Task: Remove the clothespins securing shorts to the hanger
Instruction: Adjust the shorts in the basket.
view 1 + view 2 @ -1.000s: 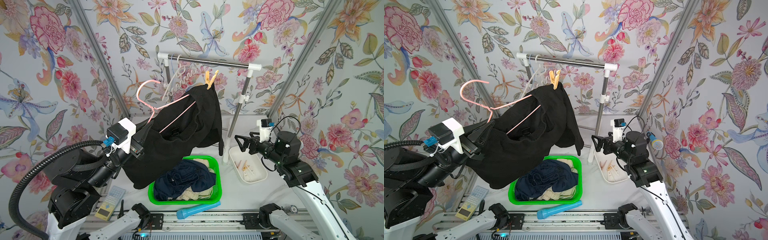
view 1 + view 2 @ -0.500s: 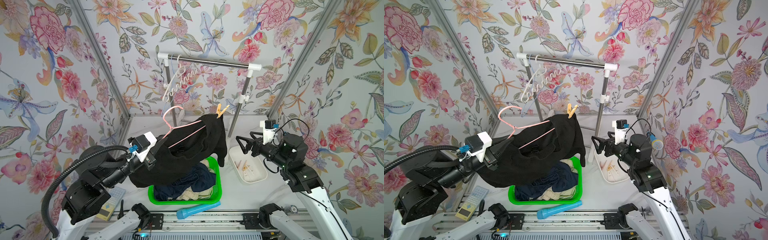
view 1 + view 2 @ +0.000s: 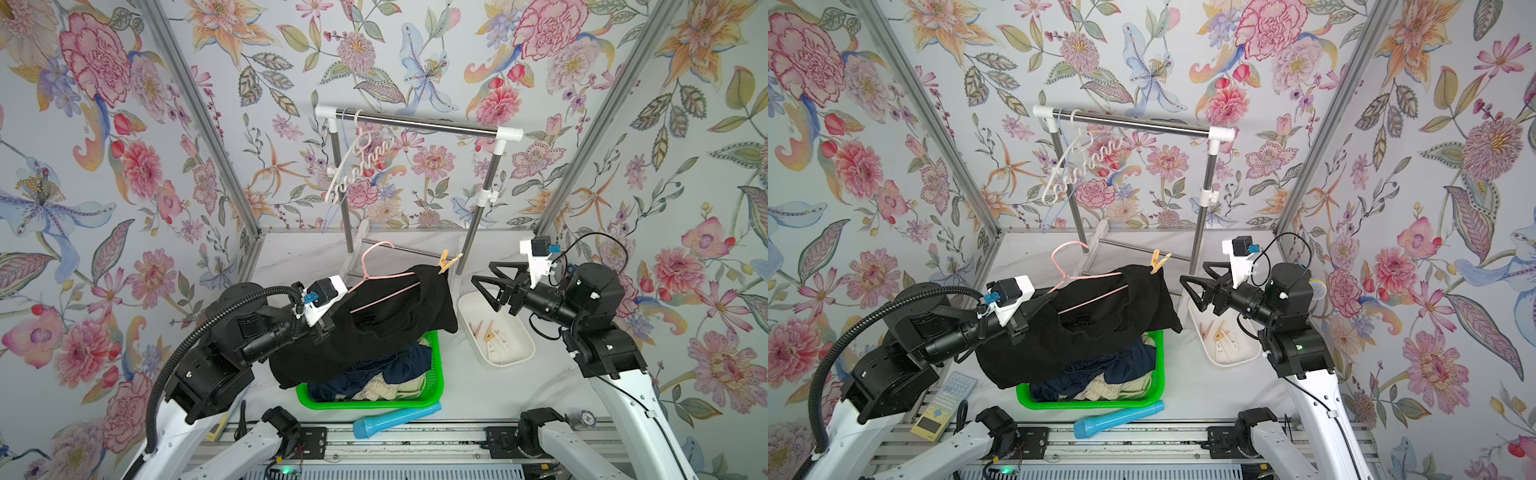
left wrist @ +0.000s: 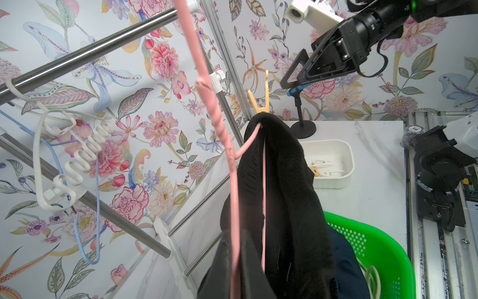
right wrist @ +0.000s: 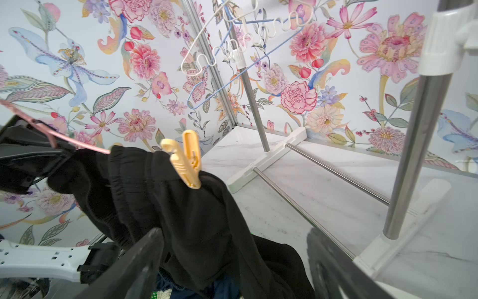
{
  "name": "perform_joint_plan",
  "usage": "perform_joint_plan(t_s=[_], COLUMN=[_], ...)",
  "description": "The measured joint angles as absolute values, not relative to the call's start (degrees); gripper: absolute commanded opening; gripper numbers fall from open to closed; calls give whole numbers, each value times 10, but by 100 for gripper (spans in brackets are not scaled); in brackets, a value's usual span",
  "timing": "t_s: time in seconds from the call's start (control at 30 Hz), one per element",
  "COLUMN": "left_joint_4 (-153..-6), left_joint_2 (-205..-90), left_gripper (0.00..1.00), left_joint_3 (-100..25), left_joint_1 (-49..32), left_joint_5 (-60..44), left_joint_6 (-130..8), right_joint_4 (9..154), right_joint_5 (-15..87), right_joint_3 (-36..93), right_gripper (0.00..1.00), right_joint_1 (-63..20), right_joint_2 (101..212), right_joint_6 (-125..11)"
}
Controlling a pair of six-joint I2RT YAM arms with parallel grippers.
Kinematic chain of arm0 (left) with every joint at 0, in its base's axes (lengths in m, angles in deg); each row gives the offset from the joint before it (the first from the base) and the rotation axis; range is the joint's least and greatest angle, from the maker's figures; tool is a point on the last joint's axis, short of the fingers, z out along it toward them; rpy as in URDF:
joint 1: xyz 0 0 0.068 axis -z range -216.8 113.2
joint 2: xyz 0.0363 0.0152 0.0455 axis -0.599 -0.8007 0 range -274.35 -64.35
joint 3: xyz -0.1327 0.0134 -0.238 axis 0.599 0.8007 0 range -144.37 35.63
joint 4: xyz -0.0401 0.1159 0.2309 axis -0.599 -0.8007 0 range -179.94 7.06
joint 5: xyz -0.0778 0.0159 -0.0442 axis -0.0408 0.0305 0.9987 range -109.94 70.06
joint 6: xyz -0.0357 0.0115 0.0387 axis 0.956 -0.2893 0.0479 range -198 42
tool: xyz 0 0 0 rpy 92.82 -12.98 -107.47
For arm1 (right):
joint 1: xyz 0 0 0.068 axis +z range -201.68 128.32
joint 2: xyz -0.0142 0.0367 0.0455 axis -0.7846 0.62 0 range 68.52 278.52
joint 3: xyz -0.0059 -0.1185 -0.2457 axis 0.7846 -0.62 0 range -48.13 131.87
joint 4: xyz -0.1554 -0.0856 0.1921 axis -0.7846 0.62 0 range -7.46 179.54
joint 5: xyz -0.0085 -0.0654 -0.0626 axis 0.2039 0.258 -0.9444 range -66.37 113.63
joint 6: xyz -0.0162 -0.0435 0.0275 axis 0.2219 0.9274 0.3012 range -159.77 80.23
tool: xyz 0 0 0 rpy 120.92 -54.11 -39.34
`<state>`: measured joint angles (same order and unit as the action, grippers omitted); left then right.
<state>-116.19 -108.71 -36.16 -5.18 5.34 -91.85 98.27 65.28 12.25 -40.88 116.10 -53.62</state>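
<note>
While four or five clothespins (image 3: 492, 333) already lie in the white tray (image 3: 471, 305), one yellow clothespin (image 3: 447, 262) is left on the black shorts (image 3: 374, 332): left gripper (image 5: 53, 145) pinching the pink hanger (image 3: 363, 264) above the green basket (image 3: 370, 402), right gripper (image 3: 481, 273) spread wide nearby

Quick headcount: three hangers, namely a pink hanger (image 4: 217, 121), a white hanger (image 4: 38, 165) and a blue hanger (image 4: 97, 196). Three pairs of shorts too: black shorts (image 3: 374, 328), a navy pair (image 3: 407, 363) and a cream pair (image 3: 380, 388). Just one clothespin (image 5: 187, 160) clipped on fabric, plus a pile of loose clothespins (image 3: 492, 336), too jumbled to count. Then one each: white tray (image 3: 513, 359), green basket (image 3: 365, 403), blue tube (image 3: 395, 419), remote (image 3: 942, 407), clothes rack (image 3: 419, 126).
</note>
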Motion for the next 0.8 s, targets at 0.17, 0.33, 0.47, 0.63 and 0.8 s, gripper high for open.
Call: perform_joint_plan(t_s=[0.17,0.33,0.47,0.63,0.8], left_joint_4=[-1104,-1065,-1059,-1079,-1108], left_joint_2=[-1113,-1123,-1111,-1074,-1053], left_gripper=[0,0,0,0,0], left_joint_3=[-322,-295,-295,-296,-308], left_joint_1=[-201,-256,-257,-257,-257], left_joint_5=[208,328,390,428,432], left_joint_6=[-882,-852,-858,-883,-902], right_joint_4=[939,893,859,829,808], right_joint_5=[713,757,781,804,830], right_joint_3=[104,84,84,97,128], right_gripper=[91,93,93,91,86], right_joint_1=[-423,-428,-428,-418,-372], right_joint_2=[1161,1166,1177,1205,1235], right_joint_6=[-545,-569,-582,-590,-590])
